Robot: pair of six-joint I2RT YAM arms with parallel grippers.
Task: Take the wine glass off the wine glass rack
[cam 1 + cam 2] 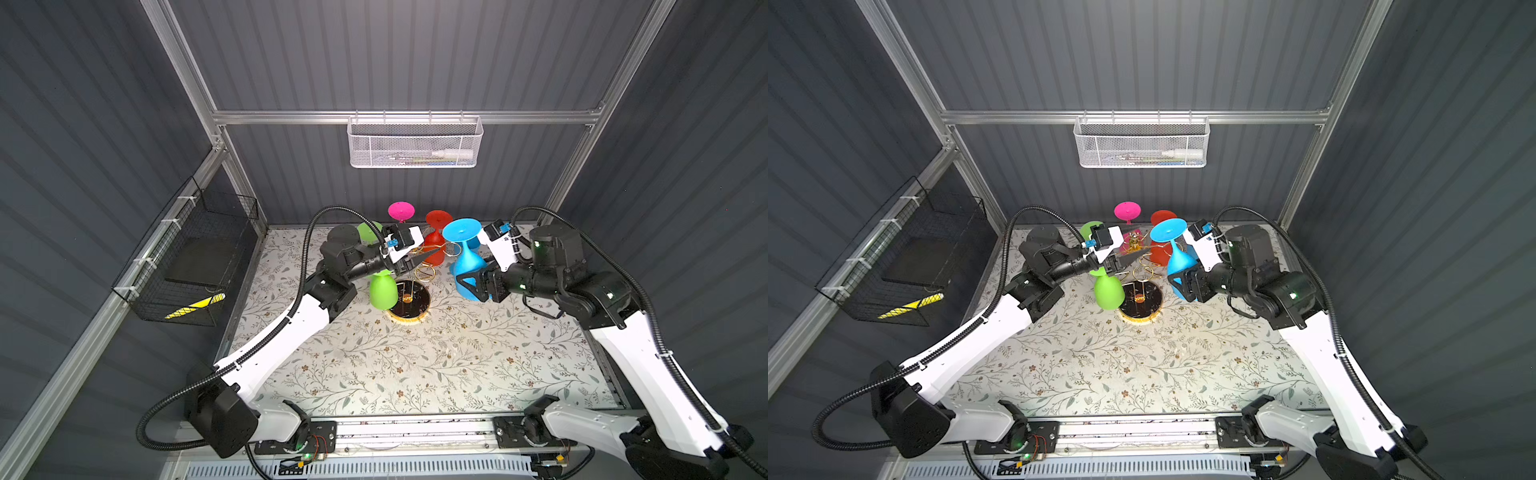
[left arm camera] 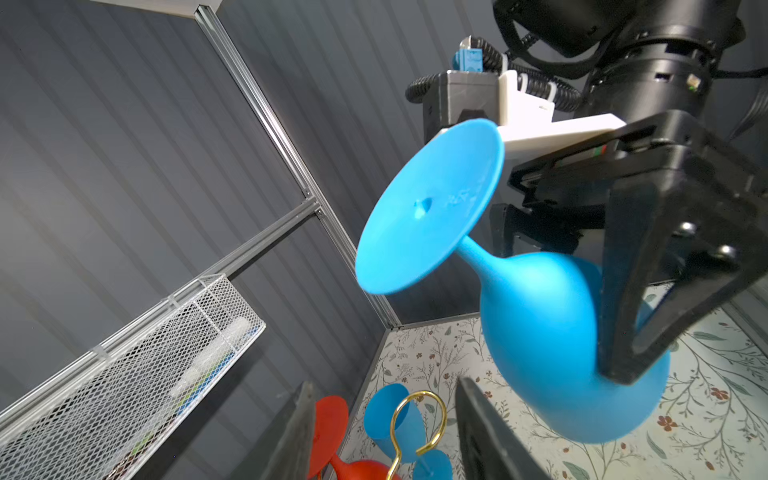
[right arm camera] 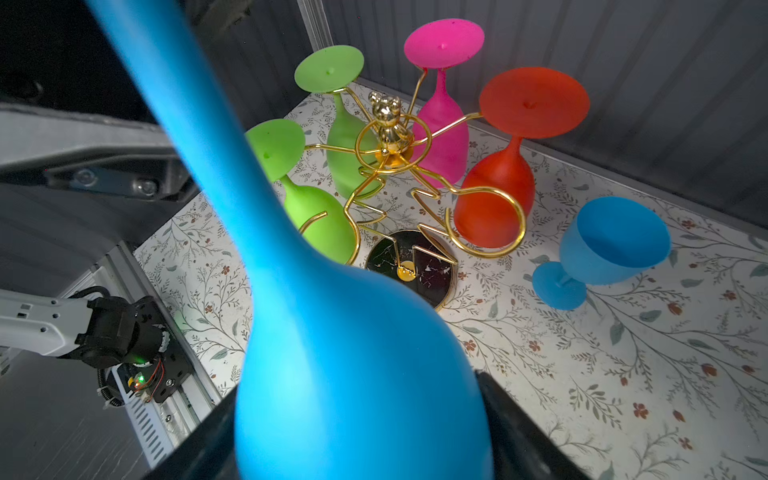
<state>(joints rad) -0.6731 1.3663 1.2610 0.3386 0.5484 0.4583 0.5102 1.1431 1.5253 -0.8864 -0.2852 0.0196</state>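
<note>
Blue plastic, by its look: in both top views the blue wine glass (image 1: 467, 266) hangs clear of the wine glass rack (image 1: 415, 299), foot uppermost. Its bowl is clamped in the right tool (image 1: 473, 286), just right of the gold wires. Removal is judged complete for this glass; setting it on the counter (image 1: 415, 365) remains. The left tool (image 1: 428, 254) sits among the rack's arms, beside a hanging green glass (image 1: 383, 293).

Left wrist view: the left tool's jaws stand apart with a gold ring end (image 2: 417, 395) between them. No contact is discernible and nothing is held.

Right wrist view: the blue bowl fills the right tool's grip. A further green glass (image 3: 349, 158), a pink glass (image 3: 442, 137) and a red glass (image 3: 498, 195) hang on the rack. A second blue glass (image 3: 615, 241) stands upright on the counter, apart from the base.

Obstructions, as judged: that standing glass and the red one crowd the nearest set-down ground, and the left arm lies close across the rack.
</note>
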